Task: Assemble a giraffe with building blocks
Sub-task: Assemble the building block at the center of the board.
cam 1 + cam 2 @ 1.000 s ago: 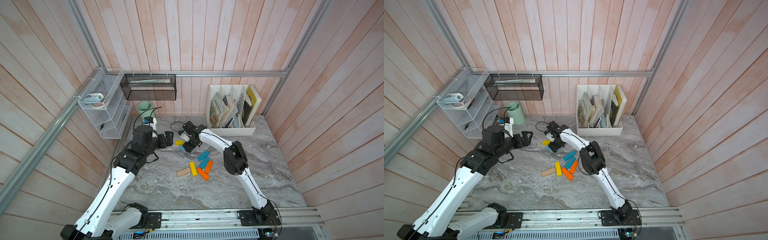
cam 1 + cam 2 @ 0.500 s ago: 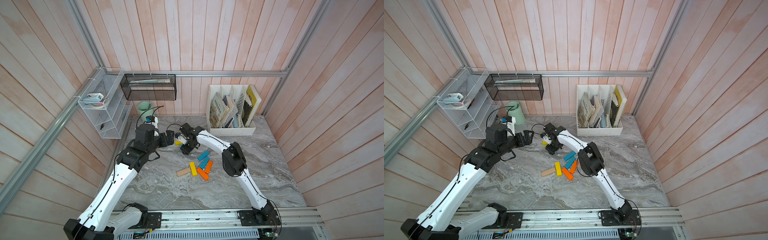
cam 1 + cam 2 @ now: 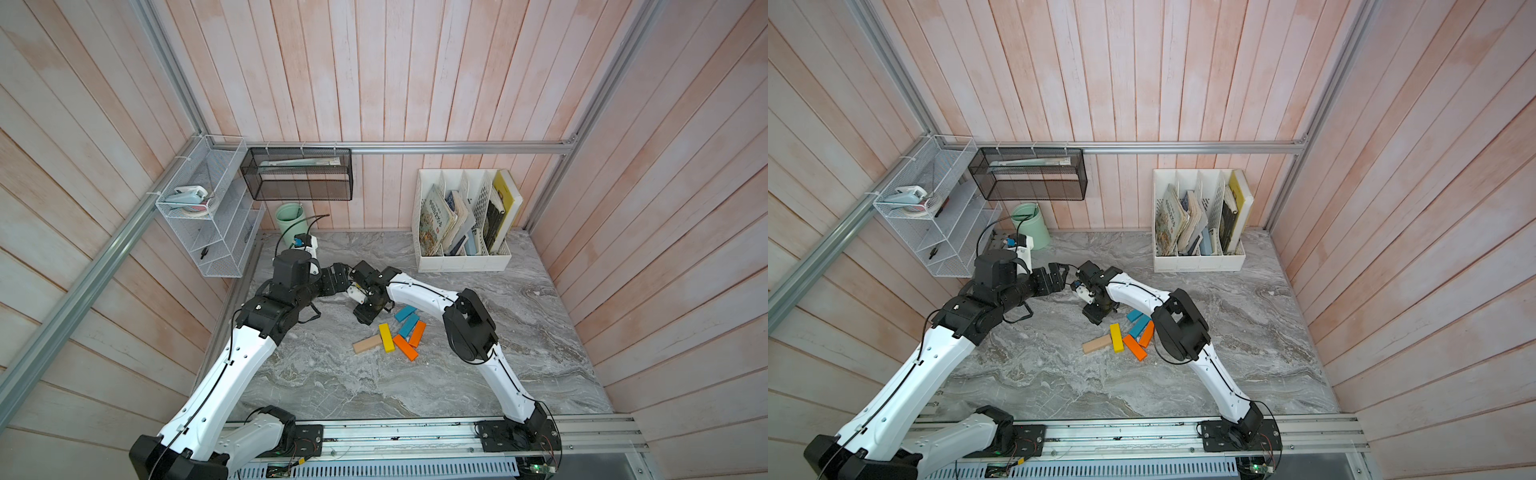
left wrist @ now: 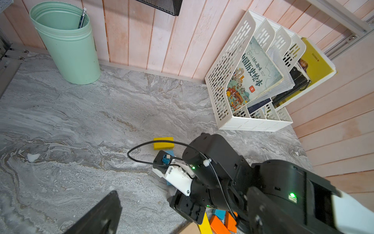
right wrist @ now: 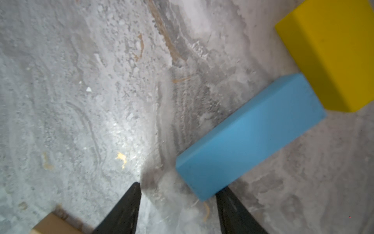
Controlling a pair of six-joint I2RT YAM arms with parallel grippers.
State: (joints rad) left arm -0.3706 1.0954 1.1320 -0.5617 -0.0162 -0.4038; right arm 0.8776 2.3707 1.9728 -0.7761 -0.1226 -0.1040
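While right gripper (image 5: 180,188) hangs low over table (image 3: 332,382), jaws stand apart, clamping nothing. Blue block (image 5: 249,133) lies flat, one end against finger (image 5: 232,212); short yellow block (image 5: 334,54) just beside its other end. Left gripper (image 3: 1064,276) gapes wide, empty, just left of right wrist. Loose cluster of blocks (image 3: 405,347) mid-table, nearer and right of both grippers.

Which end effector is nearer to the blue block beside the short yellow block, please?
Right: the right end effector is open right beside the blue block; the left end effector hovers farther off.
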